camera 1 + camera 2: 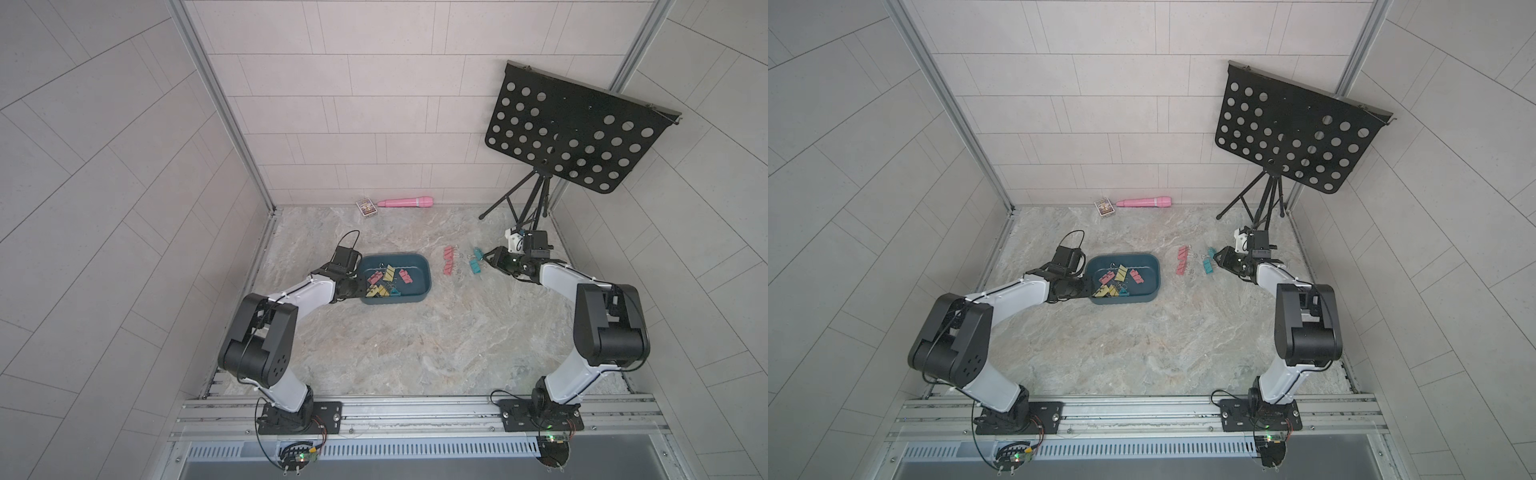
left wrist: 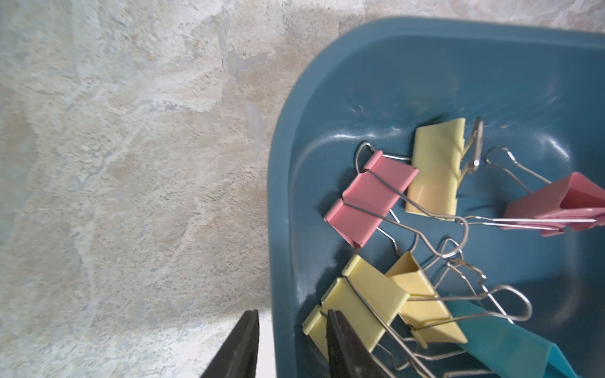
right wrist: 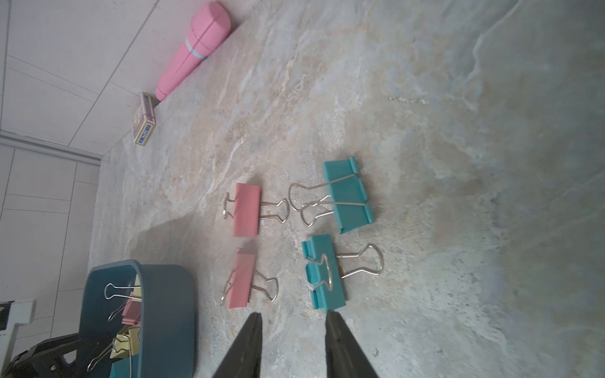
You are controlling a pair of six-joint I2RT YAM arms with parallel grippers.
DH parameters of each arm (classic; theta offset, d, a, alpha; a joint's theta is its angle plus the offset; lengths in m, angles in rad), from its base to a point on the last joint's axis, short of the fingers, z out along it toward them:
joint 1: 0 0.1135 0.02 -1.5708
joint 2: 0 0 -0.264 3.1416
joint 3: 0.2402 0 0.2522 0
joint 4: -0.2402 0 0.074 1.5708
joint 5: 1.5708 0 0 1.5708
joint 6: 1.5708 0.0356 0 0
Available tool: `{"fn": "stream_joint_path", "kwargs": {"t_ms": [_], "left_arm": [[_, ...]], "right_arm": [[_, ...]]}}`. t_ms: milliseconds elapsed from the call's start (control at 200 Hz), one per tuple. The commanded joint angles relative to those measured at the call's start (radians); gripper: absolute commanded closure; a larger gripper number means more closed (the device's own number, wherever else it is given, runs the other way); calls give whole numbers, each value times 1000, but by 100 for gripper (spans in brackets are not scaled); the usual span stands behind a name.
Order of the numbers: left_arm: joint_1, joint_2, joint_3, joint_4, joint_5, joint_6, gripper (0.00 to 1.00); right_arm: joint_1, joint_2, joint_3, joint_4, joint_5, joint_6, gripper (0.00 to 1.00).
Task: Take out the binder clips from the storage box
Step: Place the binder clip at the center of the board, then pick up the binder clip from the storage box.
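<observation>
R gripper (image 3: 293, 314): fingers spread, nothing btwn them, low over table (image 1: 415, 353), tips just short of a teal clip (image 3: 325, 271). Around it, 4 clips already out, right of box (image 1: 419, 291): pink pair (image 1: 448, 261) and teal pair (image 1: 475, 261), lying flat, none touching.

L gripper (image 2: 291, 312): one finger outside the box's left wall, one inside by a yellow clip (image 2: 360, 304). Prob steadying the box, but can't tell if it's actually clamped on the wall.

Box sits mid-table, left of the laid-out clips. Rest of clips (image 1: 384, 280) are in it, bunched toward left end, wire loops crossed w/ each other.

Step, my read: R is empty at the drop spot, so btwn picks; task approx a third done.

Next: R swings left over the box's right rim, drops in, pinches one clip by body or a free loop. Tangled loops may drag a 2nd clip up, so go for an outlier, e.g. pink clip (image 1: 405, 276) at right of pile
</observation>
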Motion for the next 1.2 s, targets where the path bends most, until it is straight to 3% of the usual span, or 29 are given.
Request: {"fn": "stream_joint_path", "kwargs": {"t_ms": [0,340,675,1196], "left_arm": [[10,-25,-11,-32,-17,11,58],[10,-24,-10,-27,1,3,58],[10,-28,-11,-27,3,1,58],[11,-30,-16,-26,2,1,58]], "right_arm": [[45,-54,50,-60,11,-45,62],[346,26,272,-248,52,-229,61],[573,196,460,-327,52,-288,61],[685,379,600,-417,4,-332,61]]}}
